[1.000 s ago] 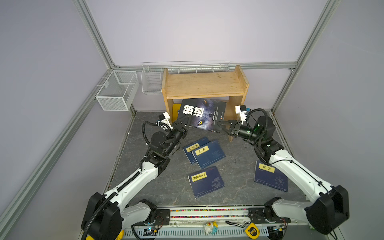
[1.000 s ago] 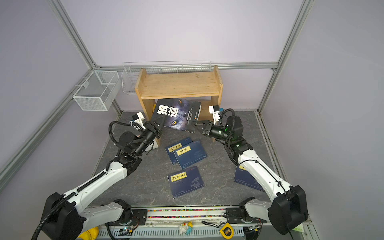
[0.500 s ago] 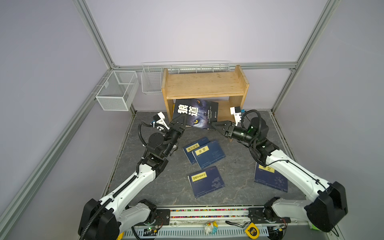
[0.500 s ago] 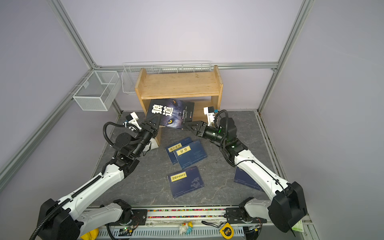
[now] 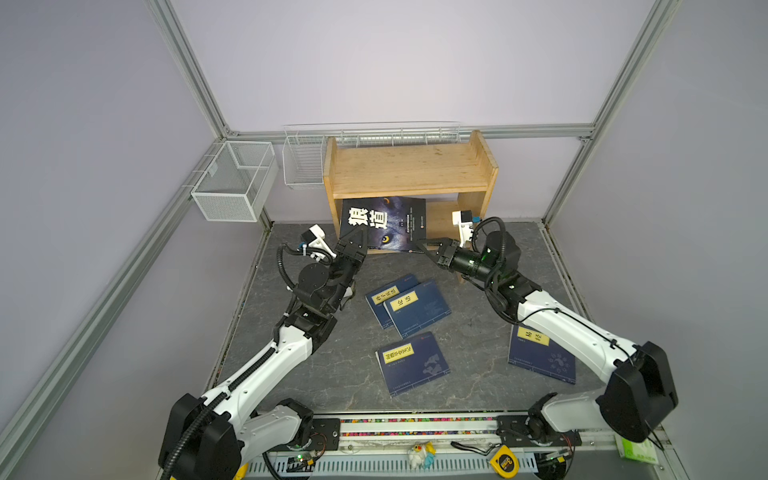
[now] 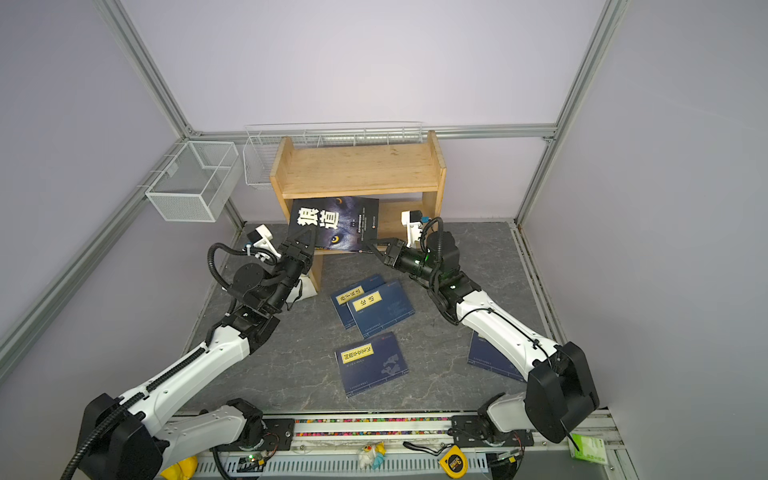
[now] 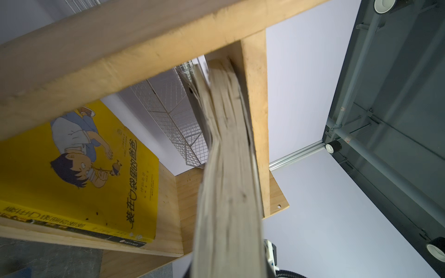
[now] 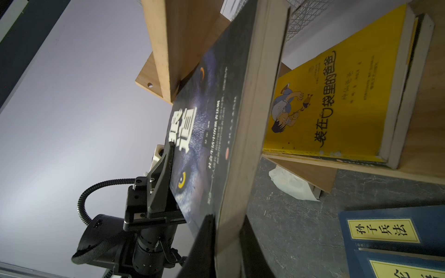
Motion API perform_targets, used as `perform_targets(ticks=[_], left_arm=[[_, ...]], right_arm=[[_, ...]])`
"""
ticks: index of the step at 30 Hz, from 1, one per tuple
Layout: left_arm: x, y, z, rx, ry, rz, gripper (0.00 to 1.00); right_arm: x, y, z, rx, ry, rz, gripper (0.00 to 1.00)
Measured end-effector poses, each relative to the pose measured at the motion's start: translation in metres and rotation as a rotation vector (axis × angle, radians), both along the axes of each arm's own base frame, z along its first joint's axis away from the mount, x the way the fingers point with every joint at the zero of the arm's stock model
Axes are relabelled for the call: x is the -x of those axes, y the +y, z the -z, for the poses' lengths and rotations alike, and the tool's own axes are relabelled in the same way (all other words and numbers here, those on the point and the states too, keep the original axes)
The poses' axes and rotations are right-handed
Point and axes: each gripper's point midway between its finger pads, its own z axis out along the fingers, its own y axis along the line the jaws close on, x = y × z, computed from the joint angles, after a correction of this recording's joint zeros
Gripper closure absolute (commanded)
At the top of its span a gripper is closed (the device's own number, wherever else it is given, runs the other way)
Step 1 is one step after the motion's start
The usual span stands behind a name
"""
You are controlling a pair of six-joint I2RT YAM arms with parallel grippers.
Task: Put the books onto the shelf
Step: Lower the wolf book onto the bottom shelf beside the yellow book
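**Book at shelf mouth.** Black book point(image 5: 382, 224) tilted, cover outward, at lower compartment of wooden shelf point(image 5: 411, 170). Top edge just under upper board, left edge close along left side wall. Left hand point(image 5: 358, 239) clenched on lower left corner. Right hand point(image 5: 420, 246) grasping lower right corner, page edge between its fingers. Open gap between book's right edge and right side wall. Yellow book point(image 7: 84, 168) flat on lower board. Navy books point(image 5: 419, 309) on tabletop point(image 5: 469, 332): two overlapping, one nearer front, one partly under right arm point(image 5: 573, 336).
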Motion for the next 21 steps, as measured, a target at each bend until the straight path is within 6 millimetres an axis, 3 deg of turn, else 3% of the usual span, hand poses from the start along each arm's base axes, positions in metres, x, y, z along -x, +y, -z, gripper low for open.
perform_targets(ticks=[6, 9, 12, 15, 18, 21], left_arm=[[-0.009, 0.004, 0.000, -0.063, 0.051, -0.049, 0.70], [-0.011, 0.003, 0.011, -0.156, 0.104, -0.060, 0.60], [-0.009, 0.008, 0.025, -0.227, 0.153, -0.084, 0.47], [-0.001, 0.020, 0.030, -0.281, 0.184, -0.123, 0.38], [0.013, 0.038, 0.020, -0.301, 0.174, -0.175, 0.34], [0.029, 0.059, 0.012, -0.301, 0.163, -0.229, 0.31]], right_arm=[[-0.013, 0.003, -0.007, 0.042, -0.038, 0.047, 0.88], [-0.025, 0.004, -0.014, 0.054, -0.073, 0.087, 0.89], [-0.040, 0.007, -0.010, 0.076, -0.081, 0.115, 0.89], [-0.060, 0.012, 0.010, 0.117, -0.062, 0.150, 0.90], [-0.077, 0.014, 0.045, 0.173, -0.001, 0.181, 0.90], [-0.087, 0.013, 0.063, 0.191, 0.031, 0.196, 0.90]])
